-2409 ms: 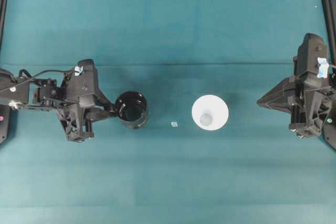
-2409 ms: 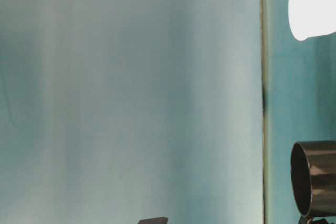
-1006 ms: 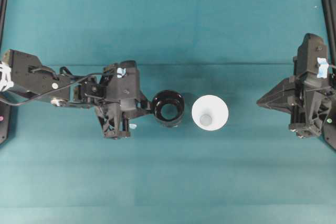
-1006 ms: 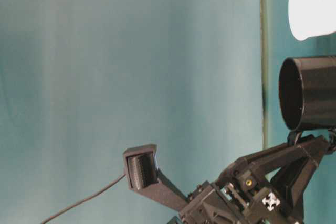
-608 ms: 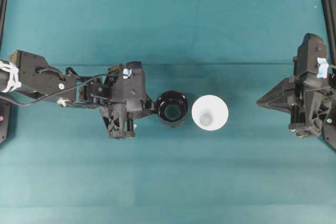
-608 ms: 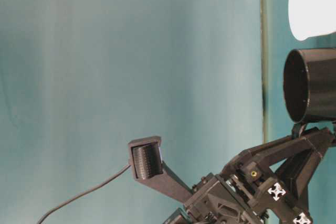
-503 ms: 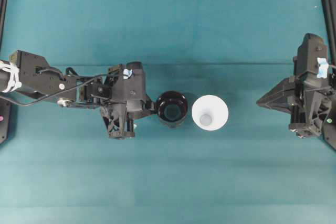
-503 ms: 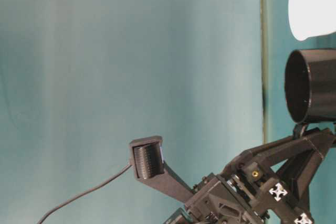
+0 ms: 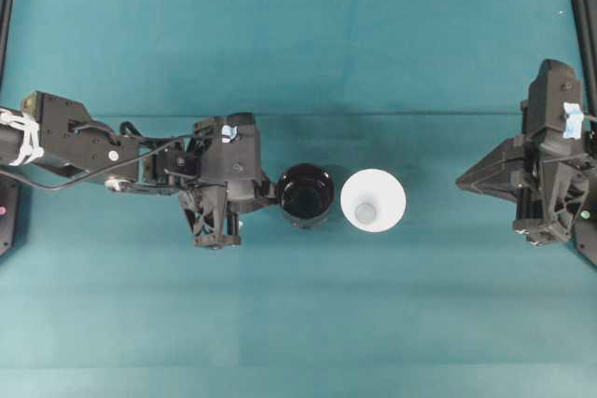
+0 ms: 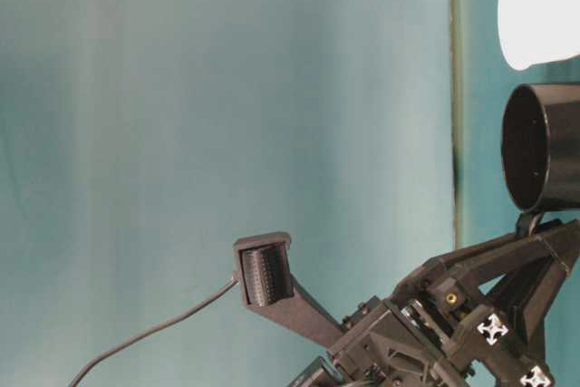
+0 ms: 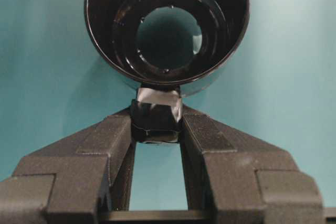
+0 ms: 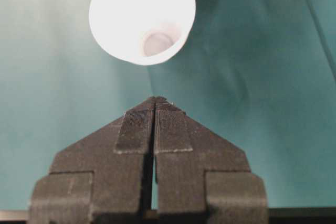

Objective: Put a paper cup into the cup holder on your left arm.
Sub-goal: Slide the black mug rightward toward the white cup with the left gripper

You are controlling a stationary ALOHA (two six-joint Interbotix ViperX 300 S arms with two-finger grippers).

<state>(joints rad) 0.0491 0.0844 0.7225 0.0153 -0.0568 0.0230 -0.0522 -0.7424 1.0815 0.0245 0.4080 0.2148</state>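
Observation:
The glossy black cup holder (image 9: 306,195) hangs just left of the white paper cup (image 9: 373,199), a narrow gap between them. My left gripper (image 9: 271,195) is shut on the holder's small taped handle (image 11: 156,114). In the left wrist view the cup holder (image 11: 107,30) opens toward the camera. From above the paper cup is a white disc with its small base in the middle. It also shows in the right wrist view (image 12: 131,14), ahead of my right gripper (image 12: 155,100). That right gripper (image 9: 462,181) rests shut and empty, far right of the cup.
A teal cloth (image 9: 298,323) covers the table, with a fold line (image 9: 392,116) across the middle. Black frame rails stand at the left edge (image 9: 6,6) and the right edge (image 9: 586,6). A loose black cable (image 10: 154,342) trails behind the left arm.
My left arm has carried the cup holder rightward, closing most of the gap to the paper cup. The right arm and the paper cup have not moved.

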